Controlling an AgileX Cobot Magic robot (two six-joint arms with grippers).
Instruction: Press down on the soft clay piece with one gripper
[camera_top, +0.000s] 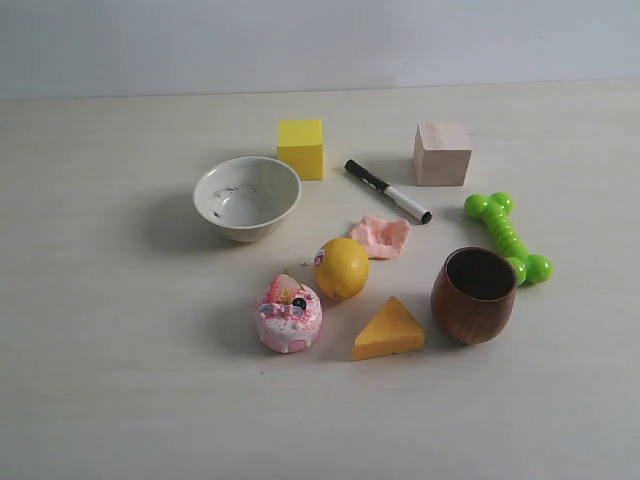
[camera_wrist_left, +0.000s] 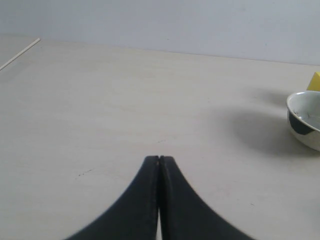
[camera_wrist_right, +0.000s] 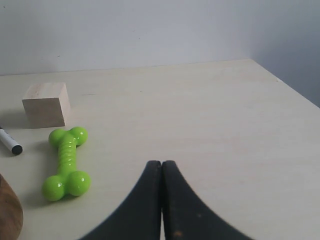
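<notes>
The soft clay piece (camera_top: 381, 236) is a thin salmon-pink lump lying flat on the table, just right of the lemon (camera_top: 342, 267) and below the marker (camera_top: 388, 191). Neither arm shows in the exterior view. In the left wrist view my left gripper (camera_wrist_left: 159, 159) is shut with nothing in it, over bare table well away from the bowl (camera_wrist_left: 305, 119). My right gripper (camera_wrist_right: 161, 163) is shut and empty too, over bare table to the side of the green bone toy (camera_wrist_right: 66, 163). The clay is out of both wrist views.
Around the clay stand a white bowl (camera_top: 247, 197), yellow cube (camera_top: 301, 148), wooden cube (camera_top: 442, 153), green bone toy (camera_top: 508, 237), brown wooden cup (camera_top: 474, 295), orange wedge (camera_top: 388, 331) and pink frosted toy cake (camera_top: 288, 314). The table's edge (camera_wrist_right: 285, 82) runs well away from my right gripper.
</notes>
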